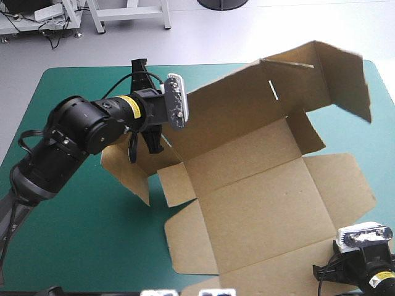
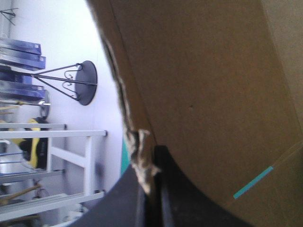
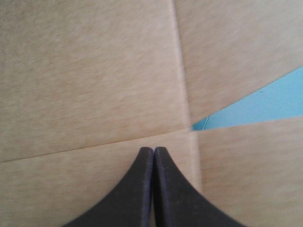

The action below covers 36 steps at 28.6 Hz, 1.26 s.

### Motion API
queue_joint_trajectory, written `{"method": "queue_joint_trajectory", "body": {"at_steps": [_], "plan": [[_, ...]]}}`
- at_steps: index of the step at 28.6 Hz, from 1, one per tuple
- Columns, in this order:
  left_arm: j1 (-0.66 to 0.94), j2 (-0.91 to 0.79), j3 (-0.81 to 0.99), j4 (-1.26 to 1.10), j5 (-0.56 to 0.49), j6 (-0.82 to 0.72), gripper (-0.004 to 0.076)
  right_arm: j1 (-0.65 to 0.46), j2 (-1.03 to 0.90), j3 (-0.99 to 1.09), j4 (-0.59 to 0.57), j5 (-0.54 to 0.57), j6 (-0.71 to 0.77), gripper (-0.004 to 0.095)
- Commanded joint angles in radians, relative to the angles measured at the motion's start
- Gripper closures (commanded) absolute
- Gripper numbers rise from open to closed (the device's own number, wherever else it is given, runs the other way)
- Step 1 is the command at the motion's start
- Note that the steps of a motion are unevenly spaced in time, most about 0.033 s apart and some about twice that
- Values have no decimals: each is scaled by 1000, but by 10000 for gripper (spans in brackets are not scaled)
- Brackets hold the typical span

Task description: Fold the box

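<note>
The brown box (image 1: 259,185) lies opened out across the table's middle and right. Its base and front flaps are flat, while the back panel (image 1: 247,98) with its end flaps is lifted off the table and tilted up. My left gripper (image 1: 164,126) is at that raised panel's left edge. In the left wrist view the left gripper (image 2: 150,189) is shut on the torn board edge (image 2: 135,146). My right gripper (image 1: 326,270) is at the box's front right corner. In the right wrist view the right gripper (image 3: 154,150) is shut, its tip over a crease of the flat board (image 3: 94,85), with nothing between the fingers.
Teal-green cover (image 1: 74,234) shows to the left and front left of the box, and a strip of teal-green cover (image 1: 376,160) along the right edge. A small left flap (image 1: 126,166) hangs under my left arm. A wedge of cover (image 3: 265,106) shows between two flaps ahead of my right gripper.
</note>
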Motion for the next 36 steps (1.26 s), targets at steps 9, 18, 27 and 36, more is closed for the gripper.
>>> {"method": "queue_joint_trajectory", "body": {"at_steps": [9,18,27,36], "plan": [[-214,-29,1,421,-123,-201,734,3,11,-135,9,-54,-4,913],[-222,-29,233,706,-168,-473,734,3,11,-258,9,3,38,913],[-222,-84,531,1097,-262,-875,734,3,11,-319,7,33,87,913],[-222,-238,867,1465,-241,-1255,734,3,190,-472,104,-58,106,913]]}}
